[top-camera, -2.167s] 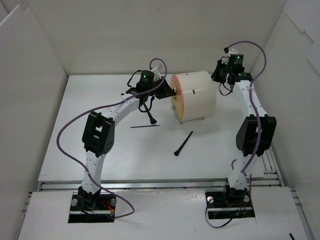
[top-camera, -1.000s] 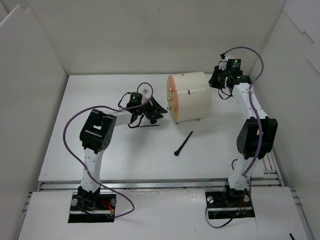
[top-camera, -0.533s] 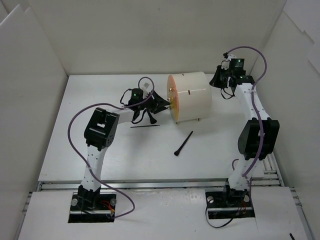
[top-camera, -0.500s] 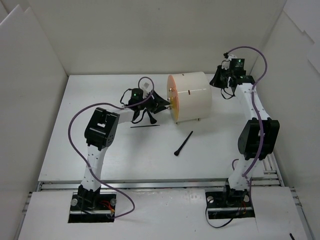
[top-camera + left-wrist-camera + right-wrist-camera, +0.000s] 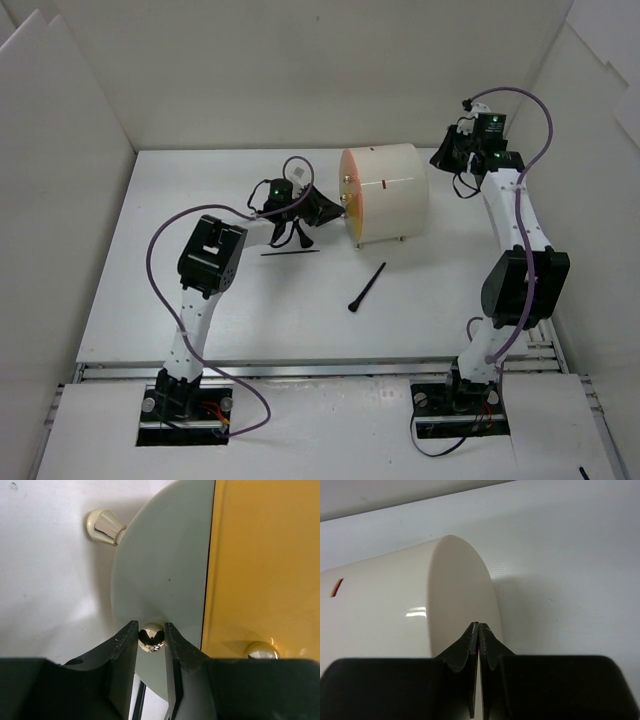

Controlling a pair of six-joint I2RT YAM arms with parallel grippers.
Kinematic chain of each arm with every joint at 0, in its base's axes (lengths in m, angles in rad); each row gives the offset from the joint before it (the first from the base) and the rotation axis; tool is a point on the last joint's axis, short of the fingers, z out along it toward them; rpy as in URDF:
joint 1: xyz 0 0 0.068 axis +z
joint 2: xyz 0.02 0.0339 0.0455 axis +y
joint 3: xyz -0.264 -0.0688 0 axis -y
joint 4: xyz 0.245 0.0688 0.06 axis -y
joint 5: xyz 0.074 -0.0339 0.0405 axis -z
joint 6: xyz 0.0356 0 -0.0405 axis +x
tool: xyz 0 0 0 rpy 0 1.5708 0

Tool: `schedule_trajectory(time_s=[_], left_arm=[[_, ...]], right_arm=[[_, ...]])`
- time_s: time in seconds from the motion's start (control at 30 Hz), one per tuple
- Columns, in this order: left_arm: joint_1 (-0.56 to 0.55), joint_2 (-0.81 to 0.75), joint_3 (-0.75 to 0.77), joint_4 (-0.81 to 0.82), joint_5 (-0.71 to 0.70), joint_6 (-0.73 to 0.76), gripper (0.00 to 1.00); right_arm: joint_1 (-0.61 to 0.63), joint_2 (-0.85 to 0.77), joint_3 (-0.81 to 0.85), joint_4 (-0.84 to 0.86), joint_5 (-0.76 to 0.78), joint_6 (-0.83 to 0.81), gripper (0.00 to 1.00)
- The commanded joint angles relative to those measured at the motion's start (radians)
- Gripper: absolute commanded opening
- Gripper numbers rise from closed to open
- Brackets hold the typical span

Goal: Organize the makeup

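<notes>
L gripper [image 5: 151,628] clamps gold knob [image 5: 151,636] on cream cylinder's [image 5: 392,190] front face. R gripper [image 5: 478,626] closed - tips at cylinder's rear rim. Black brush [image 5: 367,287] and thin black brush [image 5: 290,252] lie apart on open table [image 5: 150,290] - nearer the cylinder than the bases.

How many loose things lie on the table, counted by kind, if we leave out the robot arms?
Black makeup items: 3 (thin stick, 2 thick brushes)
Round drawer box: 1
Total: 4
</notes>
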Motion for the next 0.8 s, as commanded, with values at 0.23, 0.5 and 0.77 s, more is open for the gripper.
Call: schedule_trajectory(time_s=[0.23,0.5,0.77], left_arm=[[-0.07,-0.03,0.045,0.172,0.059,-0.054,0.34],[-0.07,-0.042,-0.035,0.238,0.067,-0.073,0.37],[-0.07,-0.021,0.02,0.224,0.062,-0.056,0.37]], right_arm=[[-0.025,-0.134,-0.009,0.036,-0.031,0.0,0.01],[-0.028,-0.178,-0.034,0.037,-0.033,0.003,0.02],[-0.026,-0.212,-0.057,0.037,-0.036,0.0,0.02]])
